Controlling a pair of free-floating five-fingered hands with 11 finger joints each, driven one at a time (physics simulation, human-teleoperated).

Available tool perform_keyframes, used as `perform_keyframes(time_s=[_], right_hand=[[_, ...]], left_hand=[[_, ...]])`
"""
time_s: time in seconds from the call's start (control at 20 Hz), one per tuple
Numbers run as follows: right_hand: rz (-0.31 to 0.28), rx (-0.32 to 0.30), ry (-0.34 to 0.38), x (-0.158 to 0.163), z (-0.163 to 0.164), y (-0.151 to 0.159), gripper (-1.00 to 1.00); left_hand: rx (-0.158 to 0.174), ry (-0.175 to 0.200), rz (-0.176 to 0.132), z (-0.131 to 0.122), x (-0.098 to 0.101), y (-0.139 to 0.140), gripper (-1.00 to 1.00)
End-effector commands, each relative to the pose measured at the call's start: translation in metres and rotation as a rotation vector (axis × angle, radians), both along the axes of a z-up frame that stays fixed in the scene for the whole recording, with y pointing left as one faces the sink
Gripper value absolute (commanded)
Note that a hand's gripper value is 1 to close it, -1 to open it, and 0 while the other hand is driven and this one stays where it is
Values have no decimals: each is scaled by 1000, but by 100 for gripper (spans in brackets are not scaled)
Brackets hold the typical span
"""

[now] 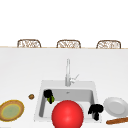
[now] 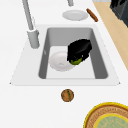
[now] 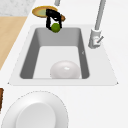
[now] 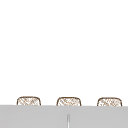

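Observation:
My left hand (image 1: 48, 94) hangs over the left end of the sink (image 1: 85, 84), its fingers curled round a small green lime (image 1: 51, 99). In the side views the left hand (image 2: 79, 49) (image 3: 52, 17) holds the lime (image 2: 75, 61) (image 3: 55, 27) above the basin, beside a round white bowl (image 2: 60, 61) (image 3: 65, 69) on the sink floor. From the front, a big round red shape (image 1: 67, 114) hides the basin's near half. My right hand (image 1: 96, 109) floats over the sink's front right corner.
A tall faucet (image 1: 67, 72) rises behind the sink. A yellow-rimmed plate (image 1: 11, 110) and a small brown nut (image 1: 31, 96) lie on the left counter. A white plate (image 1: 115, 106) and a brown stick (image 1: 117, 121) lie on the right. Wicker chairs (image 1: 29, 43) stand behind the counter.

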State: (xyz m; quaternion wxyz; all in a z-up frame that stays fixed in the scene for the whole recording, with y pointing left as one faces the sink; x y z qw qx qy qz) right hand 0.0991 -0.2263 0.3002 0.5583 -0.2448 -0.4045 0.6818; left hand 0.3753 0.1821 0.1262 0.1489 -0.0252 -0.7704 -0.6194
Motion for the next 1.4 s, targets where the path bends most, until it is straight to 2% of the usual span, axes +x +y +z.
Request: perform_keyframes(time_s=[0.0, 0.25, 0.5, 1.25, 1.35], right_hand=[[0, 0, 0, 0, 0, 0, 0], [0, 0, 0, 0, 0, 0, 0], [0, 0, 0, 0, 0, 0, 0], [0, 0, 0, 0, 0, 0, 0], [0, 0, 0, 0, 0, 0, 0]], left_hand=[[-15, -11, -7, 10, -10, 25, 100], [-13, 0, 6, 13, -21, 61, 100], [-19, 1, 1, 10, -33, 96, 100], [-7, 4, 2, 6, -122, 177, 100], [-7, 4, 11, 4, -137, 184, 100]])
